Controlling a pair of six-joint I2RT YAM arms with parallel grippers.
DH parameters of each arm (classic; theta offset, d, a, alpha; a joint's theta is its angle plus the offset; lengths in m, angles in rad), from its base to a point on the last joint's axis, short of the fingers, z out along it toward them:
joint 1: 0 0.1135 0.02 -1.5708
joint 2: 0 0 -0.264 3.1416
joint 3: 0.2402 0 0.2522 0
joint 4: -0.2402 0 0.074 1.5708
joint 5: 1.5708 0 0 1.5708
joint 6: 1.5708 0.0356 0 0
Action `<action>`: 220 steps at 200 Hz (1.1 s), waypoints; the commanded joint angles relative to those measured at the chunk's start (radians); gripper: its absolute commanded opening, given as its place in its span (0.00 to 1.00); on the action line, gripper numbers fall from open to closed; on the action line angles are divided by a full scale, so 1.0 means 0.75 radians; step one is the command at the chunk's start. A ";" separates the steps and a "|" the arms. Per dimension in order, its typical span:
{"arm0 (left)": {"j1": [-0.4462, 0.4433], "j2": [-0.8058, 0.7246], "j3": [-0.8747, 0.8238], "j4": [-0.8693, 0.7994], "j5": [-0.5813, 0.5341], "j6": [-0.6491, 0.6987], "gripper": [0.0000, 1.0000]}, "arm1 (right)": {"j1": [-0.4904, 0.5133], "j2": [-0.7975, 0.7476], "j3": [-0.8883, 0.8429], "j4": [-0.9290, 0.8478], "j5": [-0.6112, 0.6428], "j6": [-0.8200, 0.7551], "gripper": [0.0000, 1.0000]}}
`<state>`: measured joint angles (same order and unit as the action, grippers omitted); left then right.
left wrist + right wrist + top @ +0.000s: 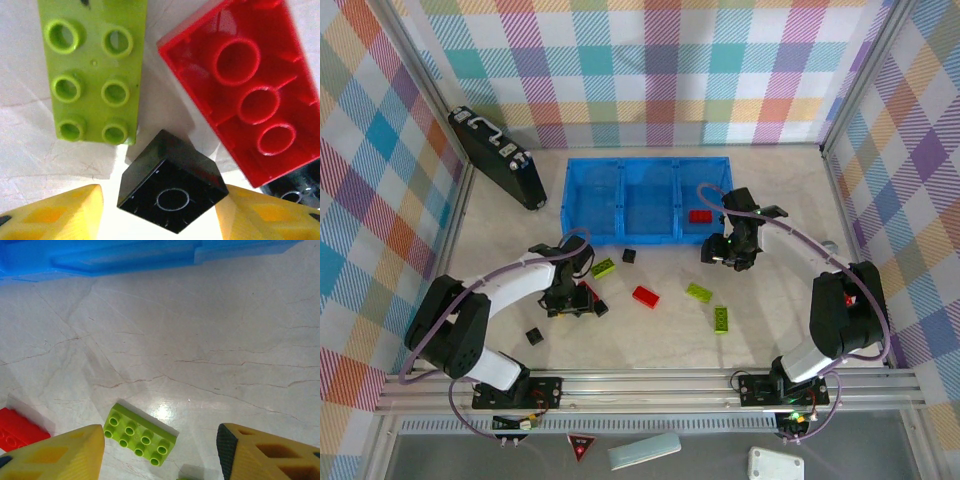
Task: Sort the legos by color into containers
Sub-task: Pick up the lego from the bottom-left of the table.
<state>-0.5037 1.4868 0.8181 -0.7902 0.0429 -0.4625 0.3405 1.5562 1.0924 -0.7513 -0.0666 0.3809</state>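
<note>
Round the left gripper (pixel 160 222) room was tight; a black cube (pixel 172 182) sat between its fingers (pixel 55 215), and ahead a green brick (pixel 92 70) and a red brick (pixel 245 85) left only a narrow lane of desk (pixel 162 105); what looked like another black piece (pixel 295 192) crowded the red brick's corner. Before the right gripper (pixel 160 460) bare desk ran open to the blue tray (pixel 125 257); a second green brick (pixel 140 435) lay near one finger; a black case (pixel 498 157) stood by the left wall, apart from the tray.

The black brick (pixel 172 187), red brick (pixel 245 90) and green brick (pixel 92 70) are glossy moulded plastic, smooth and shiny. The tray (pixel 645 162) is see-through blue plastic. The table (pixel 200 340) looks like polished, veined stone; the walls (pixel 650 60) look like matt checked cloth
</note>
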 commanded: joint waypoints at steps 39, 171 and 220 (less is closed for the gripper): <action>-0.018 0.055 0.071 0.011 -0.031 0.033 0.59 | 0.006 -0.030 0.000 -0.005 -0.036 0.016 0.62; -0.018 0.006 0.063 -0.016 -0.041 0.034 0.48 | 0.004 -0.032 0.015 -0.011 -0.048 0.027 0.61; -0.018 -0.052 0.099 -0.077 -0.075 0.039 0.48 | 0.008 -0.036 0.022 -0.009 -0.059 0.037 0.60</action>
<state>-0.5037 1.4891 0.8520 -0.7910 0.0154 -0.4473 0.3405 1.5555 1.0924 -0.7517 -0.0895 0.3889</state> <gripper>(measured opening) 0.485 0.605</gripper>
